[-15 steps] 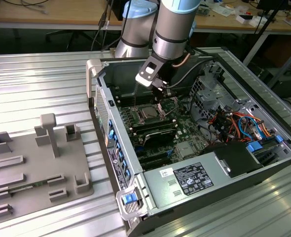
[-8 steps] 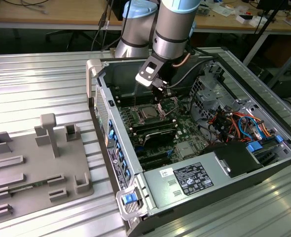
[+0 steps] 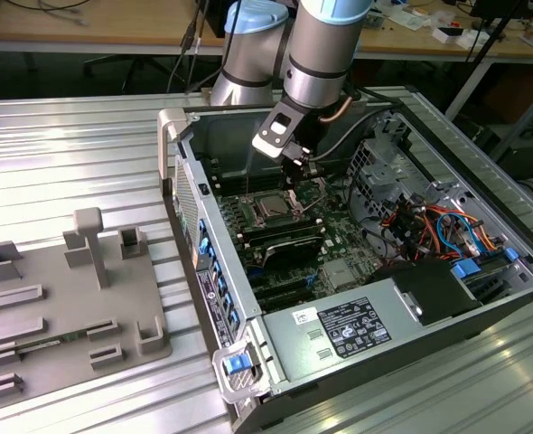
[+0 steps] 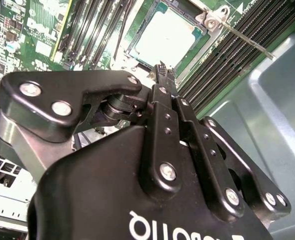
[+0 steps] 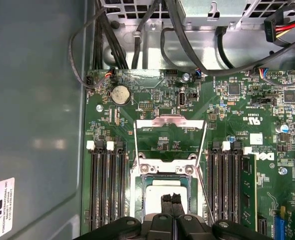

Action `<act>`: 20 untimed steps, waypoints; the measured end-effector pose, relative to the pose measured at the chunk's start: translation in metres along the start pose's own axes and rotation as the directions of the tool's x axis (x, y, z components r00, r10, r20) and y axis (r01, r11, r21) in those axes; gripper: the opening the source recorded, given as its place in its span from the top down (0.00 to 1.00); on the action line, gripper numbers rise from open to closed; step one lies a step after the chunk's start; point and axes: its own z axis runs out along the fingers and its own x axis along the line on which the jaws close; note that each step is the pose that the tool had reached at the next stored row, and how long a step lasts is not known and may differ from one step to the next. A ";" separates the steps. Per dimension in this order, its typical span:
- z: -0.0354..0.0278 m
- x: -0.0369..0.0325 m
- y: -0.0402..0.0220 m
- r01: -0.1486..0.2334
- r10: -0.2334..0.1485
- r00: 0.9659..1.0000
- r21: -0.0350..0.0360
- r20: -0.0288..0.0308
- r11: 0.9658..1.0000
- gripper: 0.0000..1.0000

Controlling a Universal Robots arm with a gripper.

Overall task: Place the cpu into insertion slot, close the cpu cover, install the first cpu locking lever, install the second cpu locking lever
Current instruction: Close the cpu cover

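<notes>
Gripper (image 5: 171,201) is closed: in both wrist views its two black tips meet with nothing held between them. It hangs over the cpu (image 5: 155,192), which lies flat in the socket with its silvery-grey top up. Whether the tips touch the chip I cannot tell. In the second wrist view the gripper (image 4: 161,69) points at one edge of the cpu (image 4: 165,37).

The cover (image 5: 170,120) is open, swung back off the socket on its hinge, and green board shows through its open centre. A thin lever (image 5: 204,196) runs along one side of the socket, between it and a bank of memory slots (image 5: 227,185). In the second wrist view a lever (image 4: 245,39) shows as a bare rod slanting away from a bracket at the socket's corner, free of the cover. A coin battery (image 5: 120,94) sits on the board on the far side of the cover from the socket.

In the exterior view the arm (image 3: 325,45) reaches down into an open case (image 3: 181,172) lying on its side on a ribbed metal table (image 3: 68,145). There the gripper (image 3: 293,181) is just above the cpu (image 3: 271,208). A power supply (image 3: 352,330) with a white label fills the case's near end, and coloured cables (image 3: 438,226) bunch toward the exterior view's right. At the exterior view's left, apart from the case, a grey fixture (image 3: 68,307) with raised blocks lies on the table.
</notes>
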 end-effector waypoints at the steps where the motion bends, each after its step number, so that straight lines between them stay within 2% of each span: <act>1: 0.0000 0.0000 0.0000 0.000 0.000 1.000 0.000 0.000 1.000 0.89; 4: -0.0002 0.0000 0.0002 0.000 0.000 1.000 0.000 0.000 1.000 0.89; 10: -0.0083 0.0000 0.0008 0.000 0.000 1.000 0.000 0.000 1.000 0.89; 20: -0.0083 -0.0001 0.0017 0.000 0.000 1.000 0.000 0.000 1.000 0.89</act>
